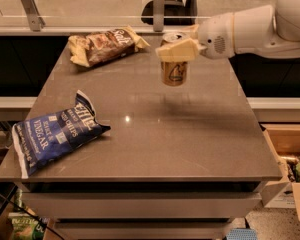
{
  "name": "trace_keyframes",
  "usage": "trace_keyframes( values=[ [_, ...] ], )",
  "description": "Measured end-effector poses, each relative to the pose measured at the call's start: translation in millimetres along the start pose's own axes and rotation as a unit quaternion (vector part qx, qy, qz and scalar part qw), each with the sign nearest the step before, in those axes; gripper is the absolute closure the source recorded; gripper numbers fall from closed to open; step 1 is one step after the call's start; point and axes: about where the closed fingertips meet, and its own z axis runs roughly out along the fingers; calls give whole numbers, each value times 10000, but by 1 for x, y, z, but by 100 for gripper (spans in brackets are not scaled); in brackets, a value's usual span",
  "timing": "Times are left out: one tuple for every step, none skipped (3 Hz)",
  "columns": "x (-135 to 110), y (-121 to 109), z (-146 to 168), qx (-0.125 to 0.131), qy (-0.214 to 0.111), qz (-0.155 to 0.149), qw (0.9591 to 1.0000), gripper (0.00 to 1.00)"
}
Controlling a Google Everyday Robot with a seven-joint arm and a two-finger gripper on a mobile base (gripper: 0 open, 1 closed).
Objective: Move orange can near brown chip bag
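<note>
My gripper (177,46) reaches in from the right and is shut on the orange can (173,69), a golden-orange drink can with a silver top and dark logo. It holds the can upright, lifted above the grey table (155,134), over the far middle part. The brown chip bag (104,45) lies crinkled at the table's far left, to the left of the can and apart from it.
A blue "vinegar" chip bag (55,131) lies at the table's near left edge. A glass rail with metal posts (159,1) runs behind the table. An open cardboard box (292,169) stands on the floor to the right.
</note>
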Motion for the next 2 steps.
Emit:
trace_keyframes(
  values=[
    [-24, -14, 16, 127, -157, 6, 9998, 100],
    [-48, -35, 34, 323, -245, -62, 9992, 100]
  ],
)
